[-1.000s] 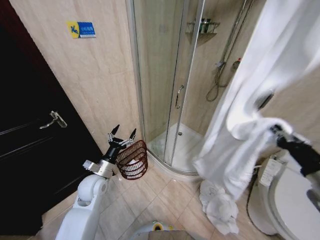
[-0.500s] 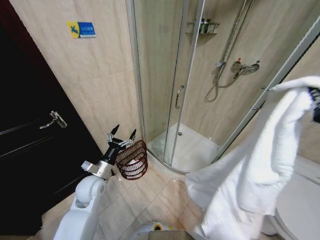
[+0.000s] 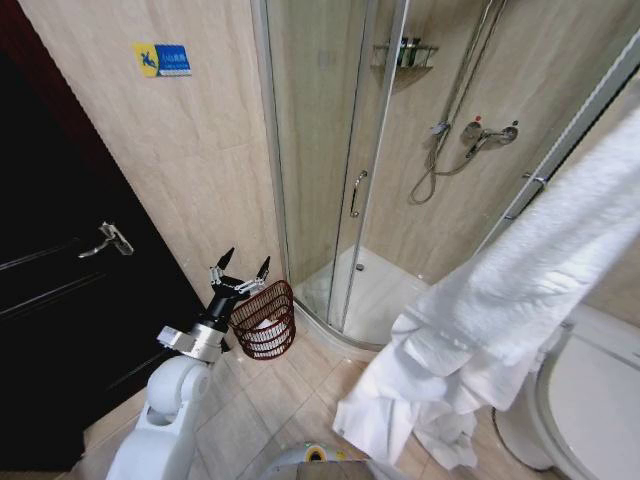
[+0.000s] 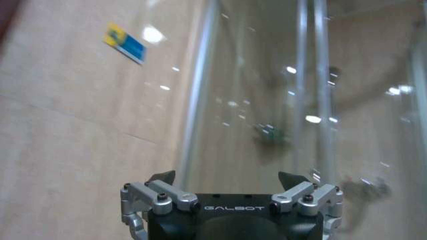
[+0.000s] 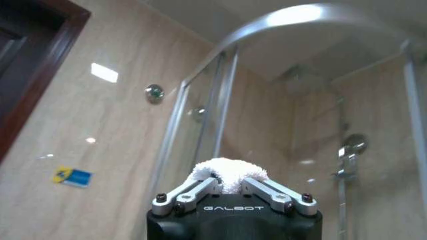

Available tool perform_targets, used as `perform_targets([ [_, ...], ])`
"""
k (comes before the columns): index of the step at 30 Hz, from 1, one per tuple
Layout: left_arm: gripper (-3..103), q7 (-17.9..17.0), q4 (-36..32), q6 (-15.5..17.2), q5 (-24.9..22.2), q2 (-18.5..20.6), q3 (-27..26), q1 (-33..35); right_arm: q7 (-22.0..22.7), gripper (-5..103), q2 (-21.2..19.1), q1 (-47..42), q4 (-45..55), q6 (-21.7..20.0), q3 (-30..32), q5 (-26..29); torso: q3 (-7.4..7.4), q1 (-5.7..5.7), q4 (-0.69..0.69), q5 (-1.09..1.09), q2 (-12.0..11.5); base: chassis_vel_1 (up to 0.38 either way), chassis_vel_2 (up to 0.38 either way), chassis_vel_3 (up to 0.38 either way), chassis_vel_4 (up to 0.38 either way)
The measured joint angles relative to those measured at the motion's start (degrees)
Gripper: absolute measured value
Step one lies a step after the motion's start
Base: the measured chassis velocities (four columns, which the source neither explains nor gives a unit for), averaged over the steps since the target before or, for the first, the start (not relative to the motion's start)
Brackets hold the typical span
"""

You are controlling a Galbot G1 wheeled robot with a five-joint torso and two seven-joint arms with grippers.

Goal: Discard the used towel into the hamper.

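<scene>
Presently my right claw [image 5: 231, 186] is clamped on a fold of the white towel [image 5: 229, 174], the two fingers [image 5: 193, 192] pinching the cloth between them in the right wrist view, with the curved top rail of the shower enclosure [image 5: 313, 15] overhead. On the head view the towel [image 3: 490, 320] sweeps as a long band from about 3 o'clock down to 5 o'clock, its bunched lower end hanging above the tiled floor [image 3: 300, 400] and a second heap of white cloth [image 3: 445, 445] lying there. At 4 o'clock the towel crosses in front of the toilet [image 3: 580, 410].

My left claw [image 3: 238, 270] stands at about 8 o'clock, its fingers spread wide and holding nothing, tips pointing up just beside the rim of the hamper [image 3: 265, 320]. That hamper sits on the floor against the beige wall, near the glass shower door [image 3: 320, 150], well apart from the towel. Something pale lies inside it; I cannot tell what. At 9 o'clock is the dark door with its lever handle [image 3: 108, 238].
</scene>
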Motion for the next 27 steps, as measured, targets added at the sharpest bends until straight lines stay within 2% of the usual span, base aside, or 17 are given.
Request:
perform_targets([
  [2,100,-2.29,-1.2,0.44,-0.17,-0.38,-0.35,0.13,0.57,1,-1.29,1.53,-0.23,-0.13,-3.42,-0.56,0.01,0.0,0.01,0.02,0.0,0.0,0.0,0.0,0.0],
  [5,100,-5.36,-2.58,0.8,0.46,-0.51,-0.69,0.23,0.75,1,-0.87,2.54,-0.03,-0.94,-6.18,-1.92,0.0,0.0,0.01,-0.01,0.0,0.0,0.0,0.0,0.0],
  [6,100,-5.36,-2.58,0.8,0.46,-0.51,-0.69,0.23,0.75,1,-0.87,2.54,-0.03,-0.94,-6.18,-1.92,0.0,0.0,0.01,-0.01,0.0,0.0,0.0,0.0,0.0],
  [9,100,-7.8,-3.25,0.88,1.66,-0.67,-0.44,0.12,0.44,1,2.25,2.42,0.05,-1.65,-8.39,-4.21,0.0,0.0,-0.01,0.0,0.0,0.0,0.0,0.0,0.0],
  [13,100,-8.28,-3.25,0.96,2.27,-1.16,0.16,0.17,-0.35,1,5.13,1.79,0.01,-2.21,-10.35,-7.02,0.0,0.0,-0.02,0.03,0.0,0.0,0.0,0.0,0.0],
  [19,100,-8.28,-3.12,1.82,2.49,-1.37,0.65,0.12,-0.23,1,5.66,2.63,0.01,-2.73,-11.9,-9.03,0.0,0.0,0.01,-0.02,0.0,0.0,0.0,0.0,0.0],
  [27,100,-7.69,-2.78,3.33,2.58,-1.18,0.67,-0.15,-0.84,1,8.53,1.81,0.0,-3.52,-12.09,-10.33,-0.01,0.0,-0.01,0.01,0.0,0.0,0.0,0.0,0.0],
])
